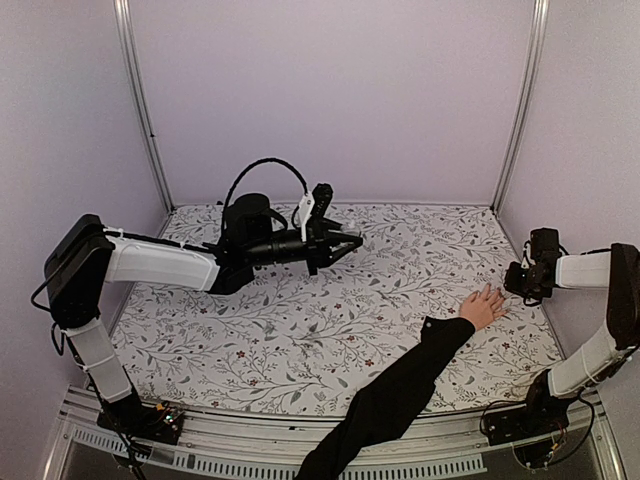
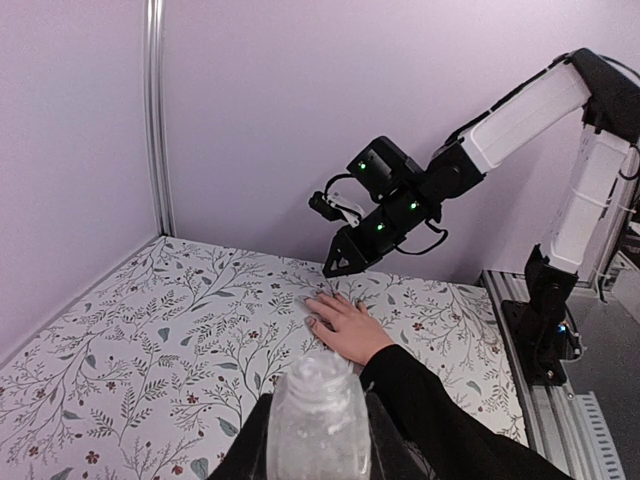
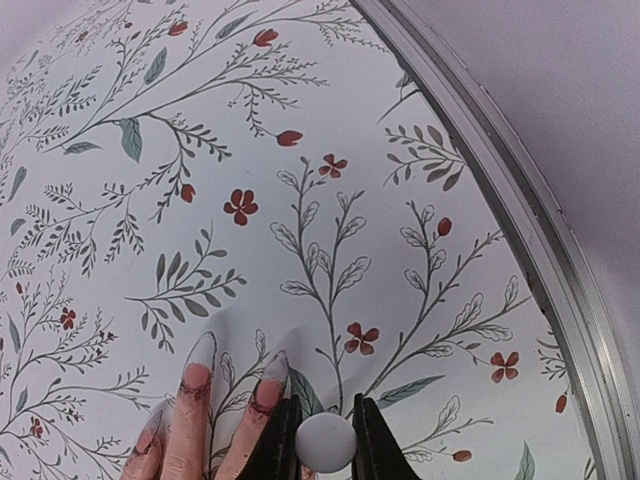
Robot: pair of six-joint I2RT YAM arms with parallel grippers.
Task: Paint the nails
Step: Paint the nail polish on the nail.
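A light-skinned hand [image 1: 482, 308] in a long black sleeve [image 1: 400, 390] lies flat on the floral cloth at the right, fingers spread. Its long pale nails [image 3: 203, 350] show in the right wrist view, pointing away from me. My right gripper [image 3: 326, 405] is shut on a small white round cap [image 3: 325, 440], just right of the nearest nail [image 3: 275, 365]. From the left wrist view that gripper [image 2: 340, 265] hovers over the fingertips of the hand [image 2: 345, 325]. My left gripper [image 2: 318, 430] is shut on a pale translucent bottle [image 2: 318, 400], held high over the table's middle.
The floral cloth [image 1: 300, 320] covers the table. Lilac walls close in the back and sides, with metal posts [image 1: 140, 100] at the corners. A metal edge strip [image 3: 520, 220] runs just right of the right gripper. The sleeve crosses the near right of the table.
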